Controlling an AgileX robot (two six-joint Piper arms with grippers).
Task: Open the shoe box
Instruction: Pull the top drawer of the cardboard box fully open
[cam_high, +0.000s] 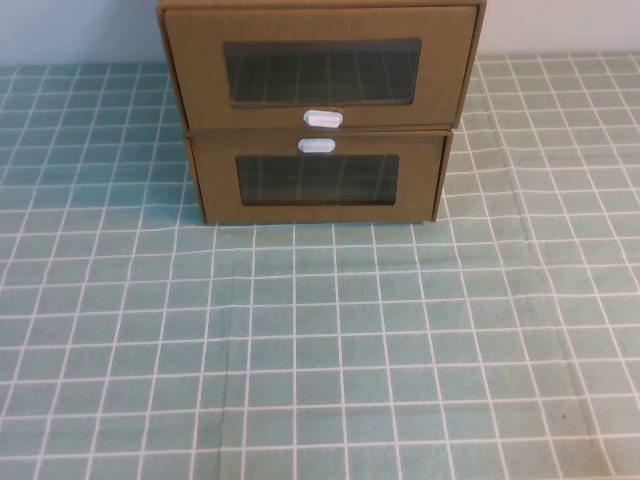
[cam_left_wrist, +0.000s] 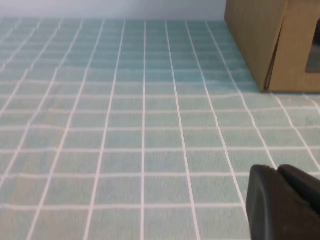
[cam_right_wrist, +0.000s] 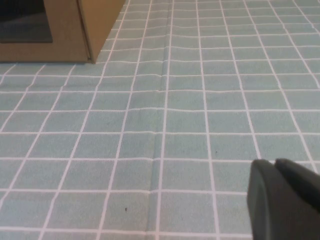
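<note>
Two brown cardboard shoe boxes stand stacked at the back middle of the table. The upper box (cam_high: 320, 65) and the lower box (cam_high: 318, 180) each have a dark window and a small white pull tab, upper tab (cam_high: 323, 119), lower tab (cam_high: 316, 146). Both fronts look closed. Neither arm appears in the high view. My left gripper (cam_left_wrist: 276, 170) is shut, low over the cloth, with the box's left corner (cam_left_wrist: 272, 45) ahead of it. My right gripper (cam_right_wrist: 274, 163) is also shut, holding nothing, with the box's right corner (cam_right_wrist: 85, 30) ahead.
A green cloth with a white grid (cam_high: 320, 350) covers the table. A pale wall (cam_high: 70, 30) runs behind the boxes.
</note>
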